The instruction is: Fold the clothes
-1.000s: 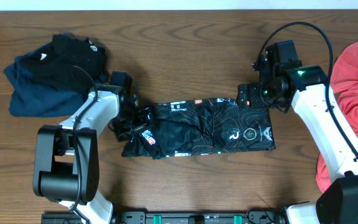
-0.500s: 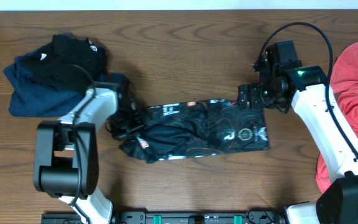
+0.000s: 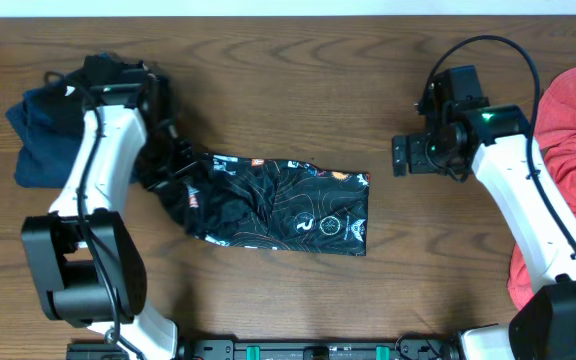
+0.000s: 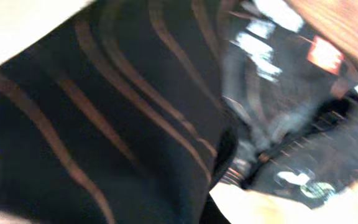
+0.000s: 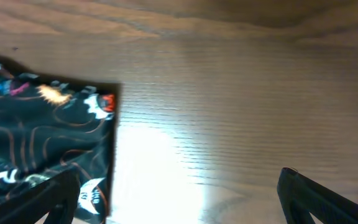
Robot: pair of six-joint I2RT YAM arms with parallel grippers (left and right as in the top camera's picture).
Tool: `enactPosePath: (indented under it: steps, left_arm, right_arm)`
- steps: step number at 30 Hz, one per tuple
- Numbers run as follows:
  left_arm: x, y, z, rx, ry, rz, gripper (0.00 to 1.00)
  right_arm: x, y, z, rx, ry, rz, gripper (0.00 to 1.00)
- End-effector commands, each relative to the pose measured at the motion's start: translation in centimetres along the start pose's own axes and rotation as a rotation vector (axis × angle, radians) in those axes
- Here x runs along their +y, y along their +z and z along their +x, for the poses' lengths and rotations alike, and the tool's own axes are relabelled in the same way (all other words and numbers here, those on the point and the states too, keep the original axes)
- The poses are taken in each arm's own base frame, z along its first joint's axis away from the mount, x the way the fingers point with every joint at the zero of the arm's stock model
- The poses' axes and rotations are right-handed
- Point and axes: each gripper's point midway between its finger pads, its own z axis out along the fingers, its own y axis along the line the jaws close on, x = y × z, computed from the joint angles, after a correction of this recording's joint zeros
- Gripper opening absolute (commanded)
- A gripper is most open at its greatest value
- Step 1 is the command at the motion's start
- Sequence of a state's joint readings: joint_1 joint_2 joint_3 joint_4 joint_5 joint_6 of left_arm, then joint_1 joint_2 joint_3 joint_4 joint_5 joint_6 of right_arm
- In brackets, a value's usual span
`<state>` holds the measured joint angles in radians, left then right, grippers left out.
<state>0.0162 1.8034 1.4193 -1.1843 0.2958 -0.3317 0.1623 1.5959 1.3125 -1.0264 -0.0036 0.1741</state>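
**Jersey in a strip, left end bunched at the arm**

Nearest the robot's base, the black jersey (image 3: pixel 288 210) lies mid-tabletop as a long folded strip. Its right end is flat and square-edged, with the round logos facing up. It looks light, thin and slick, the kind of sports fabric that slides on wood and slumps wherever it is lifted. It will not hold a crease unless pressed flat. The best holds are probably the corners of the free right end, pinching all layers together so that none slips out.

Further back, the strip's left end rises in a crumpled bunch to the left claw (image 3: pixel 168 172). Blurred black cloth with orange lines fills the left wrist view and hides the fingers. That claw is closed, and the gathered cloth suggests a hold.

On the other side, the right claw (image 5: pixel 179 177) hangs spread wide and empty over bare tabletop (image 3: pixel 298 60), just beyond the jersey's right edge.

The coral-red garment (image 3: pixel 568 120) is heaped at the right edge. Farthest left sits a dark clothes pile (image 3: pixel 43 140).
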Motion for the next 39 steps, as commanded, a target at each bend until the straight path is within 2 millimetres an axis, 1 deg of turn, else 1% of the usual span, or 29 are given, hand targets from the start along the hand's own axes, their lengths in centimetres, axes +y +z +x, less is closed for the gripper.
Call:
enactPosePath:
  steps: [1, 6, 11, 12, 16, 20, 27, 33, 39]
  left_arm:
    - [-4.1, -1.4, 2.2, -0.008, 0.111, 0.075, 0.06]
    - [-8.1, -0.4, 5.0, 0.000, 0.228, 0.067, 0.06]
    - [-12.0, 0.7, 6.6, -0.050, 0.318, 0.080, 0.06]
    - [-12.5, 0.8, 6.8, -0.058, 0.325, 0.080, 0.06]
    - [-13.8, 1.4, 7.6, -0.106, 0.328, 0.040, 0.06]
    - [-15.3, 1.7, 8.6, -0.117, 0.371, 0.060, 0.06]
    - [-16.5, 2.2, 10.1, -0.113, 0.408, 0.068, 0.06]
    - [-18.2, 2.4, 11.2, -0.115, 0.454, 0.114, 0.06]
    - [-19.9, 2.5, 13.0, -0.080, 0.504, 0.176, 0.06]
  right_arm:
    - [-2.7, 0.1, 0.0, 0.001, 0.103, 0.071, 0.99]
    - [-5.3, 0.0, 0.1, 0.009, 0.179, 0.090, 0.99]
    - [-6.9, -0.1, 0.7, 0.033, 0.210, 0.105, 0.99]
    - [-7.1, -0.1, 0.8, 0.037, 0.206, 0.107, 0.99]
    - [-7.8, -0.1, 1.0, 0.043, 0.225, 0.112, 0.99]
    - [-8.1, -0.2, 1.2, 0.055, 0.234, 0.115, 0.99]
    - [-8.1, -0.2, 1.4, 0.062, 0.226, 0.116, 0.99]
    - [-8.1, -0.2, 1.7, 0.072, 0.224, 0.116, 0.99]
    - [-8.1, -0.2, 2.0, 0.084, 0.223, 0.117, 0.99]
